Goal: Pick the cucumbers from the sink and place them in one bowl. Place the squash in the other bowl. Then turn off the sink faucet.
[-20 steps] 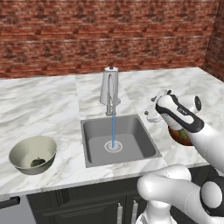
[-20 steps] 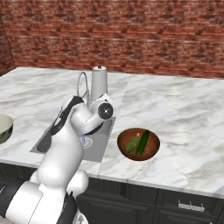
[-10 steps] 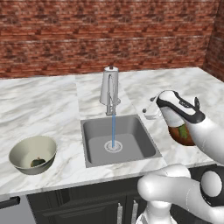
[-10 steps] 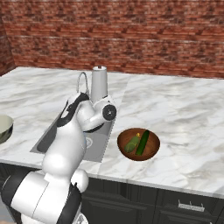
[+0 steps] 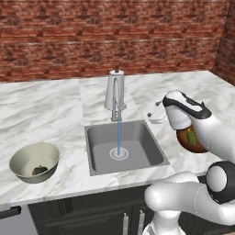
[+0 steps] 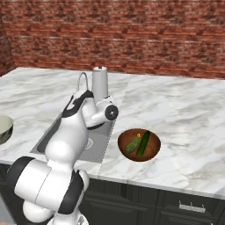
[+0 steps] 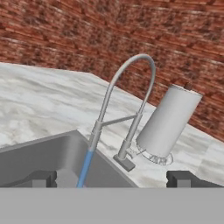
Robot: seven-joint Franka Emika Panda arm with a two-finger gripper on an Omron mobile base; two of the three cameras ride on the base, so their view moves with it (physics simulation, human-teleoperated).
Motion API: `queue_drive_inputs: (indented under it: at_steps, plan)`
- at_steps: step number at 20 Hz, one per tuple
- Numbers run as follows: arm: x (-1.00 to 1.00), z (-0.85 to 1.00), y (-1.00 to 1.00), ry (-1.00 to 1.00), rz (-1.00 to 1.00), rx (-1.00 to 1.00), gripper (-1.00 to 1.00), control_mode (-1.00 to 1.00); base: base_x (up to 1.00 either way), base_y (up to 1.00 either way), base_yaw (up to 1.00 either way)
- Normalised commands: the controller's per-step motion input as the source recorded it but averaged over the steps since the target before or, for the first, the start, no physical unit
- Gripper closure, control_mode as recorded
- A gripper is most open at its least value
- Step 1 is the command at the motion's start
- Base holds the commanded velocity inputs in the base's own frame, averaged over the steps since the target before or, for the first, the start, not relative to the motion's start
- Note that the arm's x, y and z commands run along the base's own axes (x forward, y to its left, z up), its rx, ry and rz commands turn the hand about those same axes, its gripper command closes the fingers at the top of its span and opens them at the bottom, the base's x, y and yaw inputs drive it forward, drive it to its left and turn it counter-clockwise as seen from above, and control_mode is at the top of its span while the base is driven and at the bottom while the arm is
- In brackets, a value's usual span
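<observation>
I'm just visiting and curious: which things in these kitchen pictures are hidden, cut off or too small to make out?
- Wooden bowl, left base view: mostly hidden behind the white arm.
- Sink, right base view: the arm covers most of the basin, though the drain is partly visible.
- Pale bowl, right base view: cut off by the left edge.
- Squash, left base view: small and dark, shape unclear.
- Gripper, hand view: just the finger tips rise into the picture.

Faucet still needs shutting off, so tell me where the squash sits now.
The squash lies in the pale grey-beige bowl on the marble counter, at the lower left of the left base view, left of the sink.
</observation>
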Motion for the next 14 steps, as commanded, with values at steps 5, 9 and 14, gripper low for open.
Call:
queue_drive_inputs:
  at_steps: [5, 9, 14]
  plan:
    - [0.2, -0.14, 0.04, 0.0, 0.0, 0.0, -1.0, -1.0, 0.0, 0.0, 0.0]
    - [0.11, -0.03, 0.0, 0.0, 0.0, 0.0, -1.0, -1.0, 0.0, 0.0, 0.0]
    - [0.08, 0.0, 0.09, 0.0, 0.0, 0.0, -1.0, -1.0, 0.0, 0.0, 0.0]
